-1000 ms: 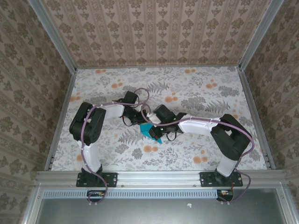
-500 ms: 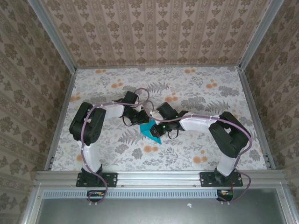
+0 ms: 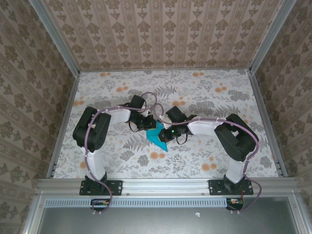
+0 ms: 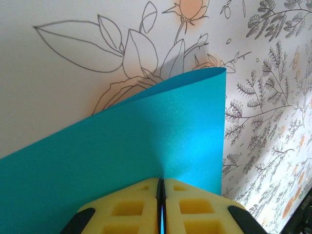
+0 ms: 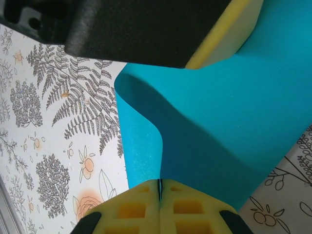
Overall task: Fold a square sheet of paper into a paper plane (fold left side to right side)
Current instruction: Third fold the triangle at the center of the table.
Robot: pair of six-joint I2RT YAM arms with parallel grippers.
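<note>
Top view: square sheet of paper [image 3: 158, 136] sits mid-frame, just below centre, pinched between the two wrists and lying on the bench [image 3: 219, 97]. It shows as a small cyan wedge with a point at its lower end. Left arm [image 3: 92, 129] reaches in from the left, right arm [image 3: 236, 139] from the right, and the wrists nearly touch over the sheet.

Left wrist view: left jaws are closed, yellow pads [image 4: 129, 207] pressed together at bottom centre with a thin blue edge of the sheet [image 4: 146, 146] between them, so they grip the paper. The sheet fills the lower left, its top edge curves up to a corner at upper right, and its right edge runs straight down. It throws a shadow on the floral bench [image 4: 73, 87] behind it.

Right wrist view: right jaws are closed too, pads [image 5: 187, 209] clamped on the sheet [image 5: 243, 122] at bottom centre. The paper bows into a soft curl at centre left, not flat. The left arm's black body [image 5: 122, 29] and one yellow pad [image 5: 229, 31] cross the top of the frame, touching the sheet. The fern-print bench [image 5: 58, 122] shows at left.
</note>
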